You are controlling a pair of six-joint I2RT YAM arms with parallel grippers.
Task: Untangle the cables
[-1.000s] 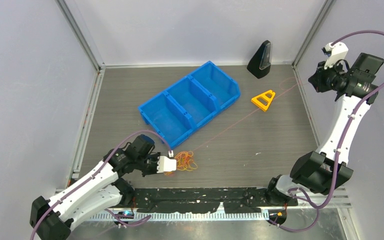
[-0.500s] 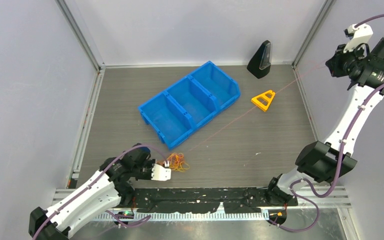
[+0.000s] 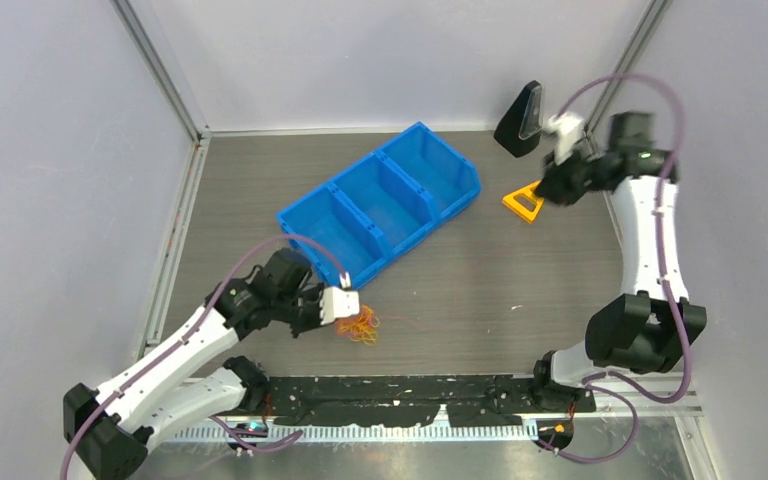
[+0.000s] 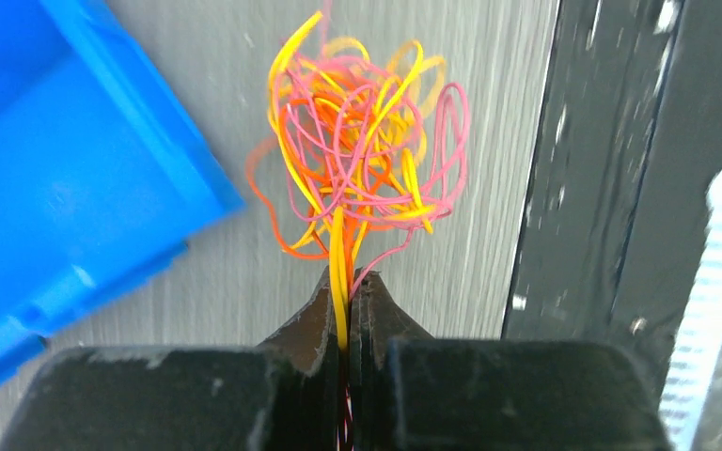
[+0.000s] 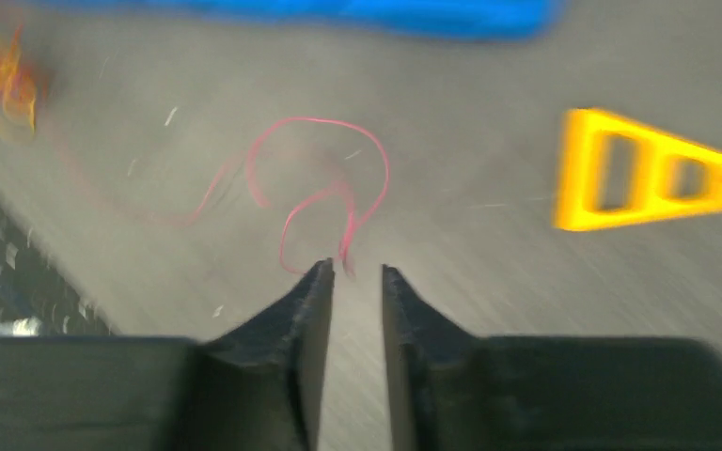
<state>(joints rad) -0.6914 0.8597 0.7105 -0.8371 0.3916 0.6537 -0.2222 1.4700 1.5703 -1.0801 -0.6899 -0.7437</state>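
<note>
The cables are a tangle (image 3: 362, 325) of orange-yellow, red and pinkish-purple wires held just above the table by the blue bin's near corner. My left gripper (image 3: 345, 313) is shut on strands at the tangle's edge; in the left wrist view, yellow and pink strands run between the closed jaws (image 4: 348, 293) below the tangle (image 4: 362, 141). My right gripper (image 3: 548, 190) hangs near the yellow triangle. In the right wrist view it is open and empty (image 5: 357, 272). One pink-red cable (image 5: 324, 183) lies slack and curled on the table just ahead of its fingertips, trailing back to the tangle (image 5: 0, 80).
A blue three-compartment bin (image 3: 380, 205) lies diagonally mid-table, close to the left gripper (image 4: 56, 160). A yellow triangular frame (image 3: 523, 203) sits beside the right gripper (image 5: 639, 183). A black wedge-shaped stand (image 3: 522, 118) is at the back. Black tape strip (image 3: 410, 395) lines the near edge.
The right arm swung down from high at the right wall to above the table by the yellow triangle. The strand stretched taut to it now lies slack. The left gripper shifted slightly with the tangle.
</note>
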